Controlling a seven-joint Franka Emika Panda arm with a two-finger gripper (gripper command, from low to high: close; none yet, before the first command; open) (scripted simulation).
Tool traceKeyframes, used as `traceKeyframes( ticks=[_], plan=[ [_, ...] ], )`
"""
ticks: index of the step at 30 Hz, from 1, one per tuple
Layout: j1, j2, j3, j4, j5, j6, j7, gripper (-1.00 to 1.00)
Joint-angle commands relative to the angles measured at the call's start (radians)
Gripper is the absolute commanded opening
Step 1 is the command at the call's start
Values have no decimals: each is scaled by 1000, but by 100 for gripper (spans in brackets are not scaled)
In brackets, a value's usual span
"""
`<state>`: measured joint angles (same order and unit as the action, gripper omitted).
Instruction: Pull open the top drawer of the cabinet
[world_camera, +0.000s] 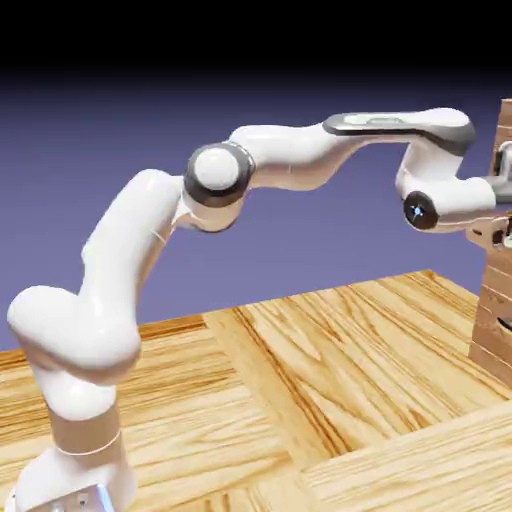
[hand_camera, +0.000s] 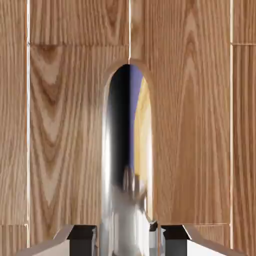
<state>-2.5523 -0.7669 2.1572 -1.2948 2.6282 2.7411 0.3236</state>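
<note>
1. Reaching across from the exterior view's left, the white arm (world_camera: 285, 160) runs over the pale wood floor (world_camera: 350, 370), elbow high, hand at the cabinet.
2. Exterior view's right: cabinet (world_camera: 494, 310), reddish-brown planks, mostly cropped by the picture edge. Top drawer is up at hand height; lower dark handle (world_camera: 505, 323) sits well below. Can't tell from this view whether the drawer has any gap.
3. Hand view, left: left-hand fingertip (hand_camera: 82, 241) is right up to one side of the metal handle (hand_camera: 125, 230). Brown grain of the top drawer (hand_camera: 65, 135) fills the area behind.
4. Hand view, middle: gripper (hand_camera: 128, 241) is open around the handle, one tip on each side. Handle is shiny, rounded at its far end, mirror-like. Likely hard and slippery, so I'd want a firm squeeze, pads square on the bar.
5. Hand view, right: the other fingertip (hand_camera: 173, 241) mirrors the first. Grip looks fairly centred across the bar; good place to take hold.
6. Handling guess: rigid box, moderate weight, slides one way only. Pull straight out from the front, slow start. Sideways drift or twist could bind it or slip the tips off. Not fragile.
</note>
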Motion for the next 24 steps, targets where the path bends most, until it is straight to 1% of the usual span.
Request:
traceKeyframes(
  ticks=[1,13,24],
  plan=[
    [20,21,-9,-36,8,-10,-21,-100],
    [329,326,-193,-468,76,-97,-304,-100],
    [485,-51,-512,-509,69,-247,109,-100]
  ],
)
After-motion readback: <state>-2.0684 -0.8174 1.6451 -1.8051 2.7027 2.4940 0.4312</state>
